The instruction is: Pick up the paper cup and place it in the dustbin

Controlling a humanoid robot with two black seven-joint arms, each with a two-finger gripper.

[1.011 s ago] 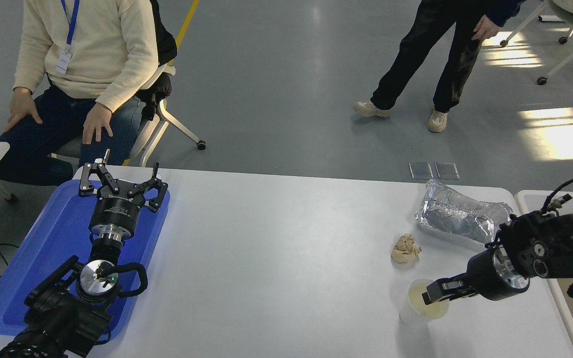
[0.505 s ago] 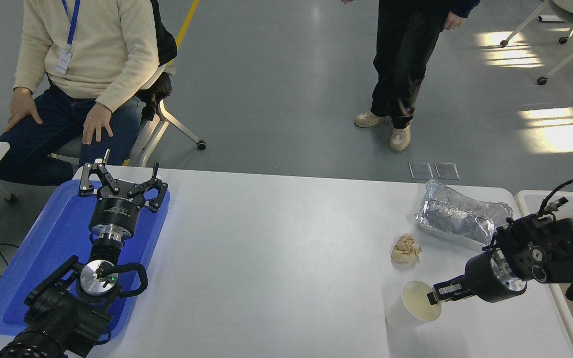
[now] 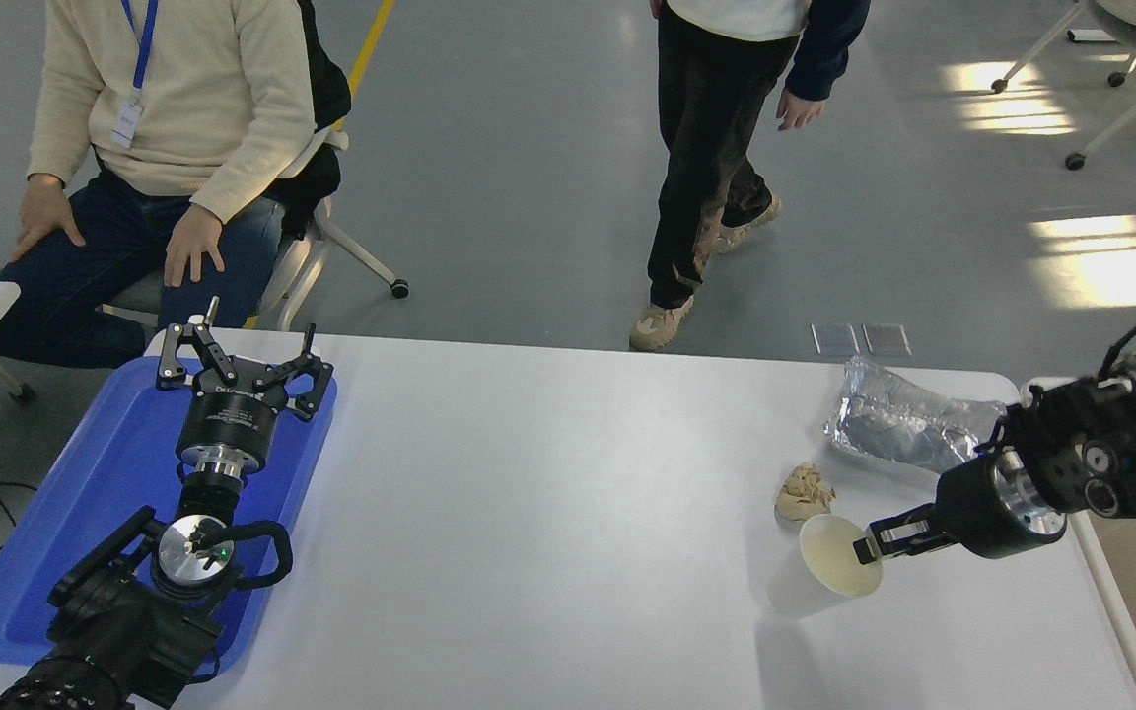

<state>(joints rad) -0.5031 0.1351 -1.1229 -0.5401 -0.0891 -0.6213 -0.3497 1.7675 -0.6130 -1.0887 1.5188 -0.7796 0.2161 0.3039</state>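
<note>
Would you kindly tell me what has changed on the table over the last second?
The right gripper, shut on the rim of the paper cup, has lifted it, tilted, up and back toward the crumpled paper wad. The person standing beyond the table has walked left. The foil bag, blue tray and parked left gripper stayed put.

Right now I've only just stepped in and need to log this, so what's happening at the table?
The right gripper has pinched the rim of the paper cup and holds it tilted, near a crumpled paper wad and a foil bag. The dustbin's rim shows at the table's right edge; the cup is not in it yet. The left gripper sits open over the blue tray.
</note>
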